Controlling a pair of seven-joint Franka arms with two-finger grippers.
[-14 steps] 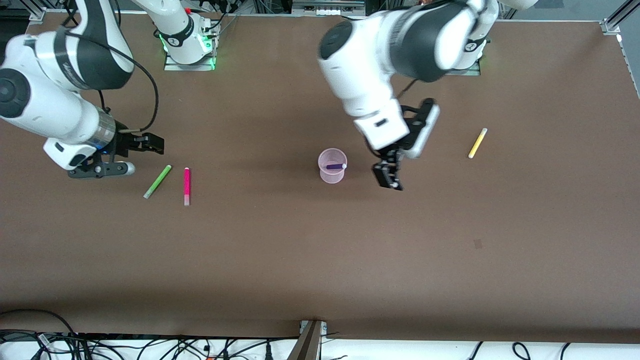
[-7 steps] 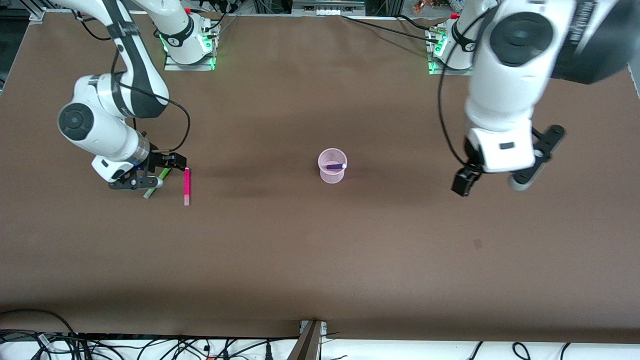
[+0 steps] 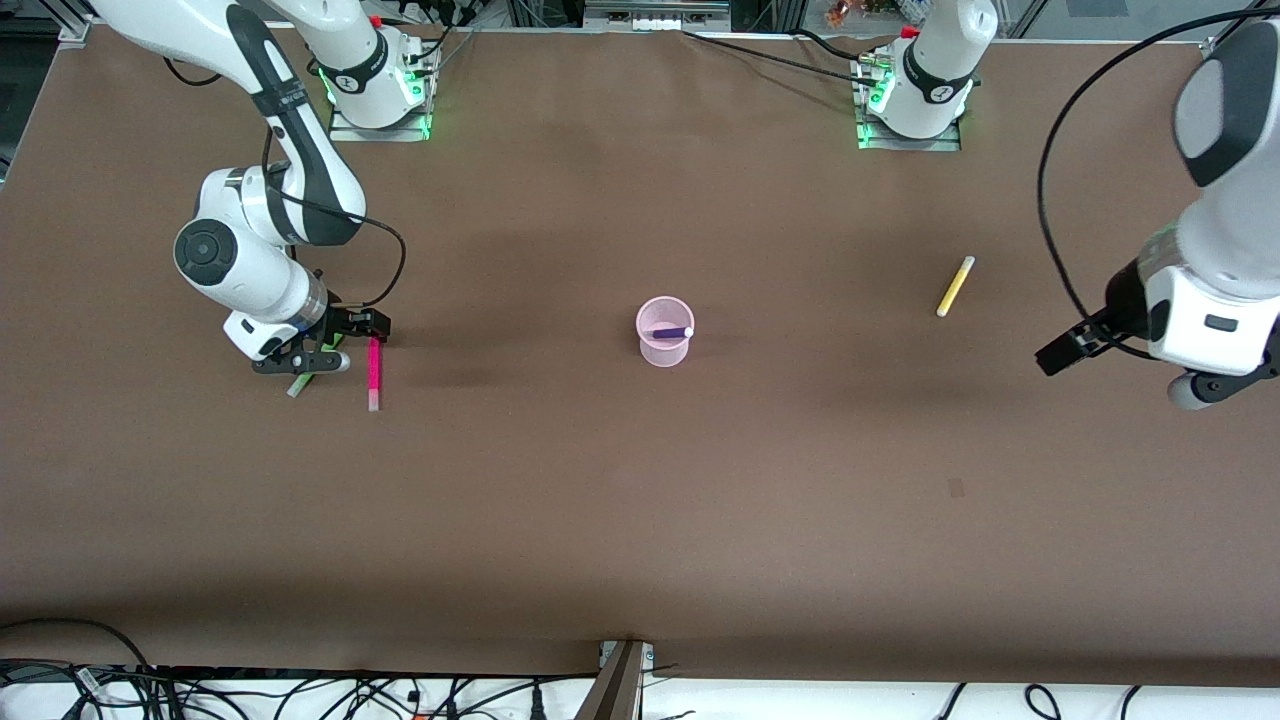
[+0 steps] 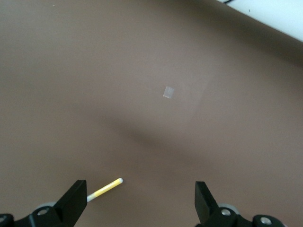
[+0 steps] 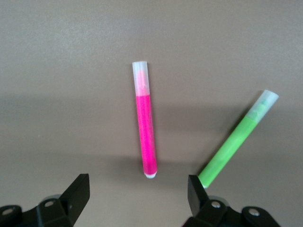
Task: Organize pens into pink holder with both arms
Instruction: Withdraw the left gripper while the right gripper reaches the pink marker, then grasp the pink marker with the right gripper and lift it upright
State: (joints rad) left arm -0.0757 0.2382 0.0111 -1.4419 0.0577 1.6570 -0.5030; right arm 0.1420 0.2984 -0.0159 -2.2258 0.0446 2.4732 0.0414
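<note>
The pink holder (image 3: 664,345) stands mid-table with a purple pen (image 3: 672,332) lying in it. A magenta pen (image 3: 374,372) (image 5: 146,137) and a green pen (image 3: 298,385) (image 5: 236,144) lie toward the right arm's end. My right gripper (image 3: 358,325) (image 5: 138,187) hangs open low over their ends. The magenta pen's tip is just ahead of the gap and the green pen's end is beside one finger. A yellow pen (image 3: 955,286) (image 4: 104,189) lies toward the left arm's end. My left gripper (image 3: 1062,352) (image 4: 140,191) is open and empty over bare table beside it.
The two arm bases (image 3: 375,90) (image 3: 915,95) stand at the table's edge farthest from the front camera. A small pale mark (image 3: 956,487) (image 4: 168,91) is on the brown tabletop. Cables (image 3: 300,695) run below the near edge.
My left arm has swung from beside the holder out to its own end of the table, past the yellow pen. My right gripper has come down over the green and magenta pens.
</note>
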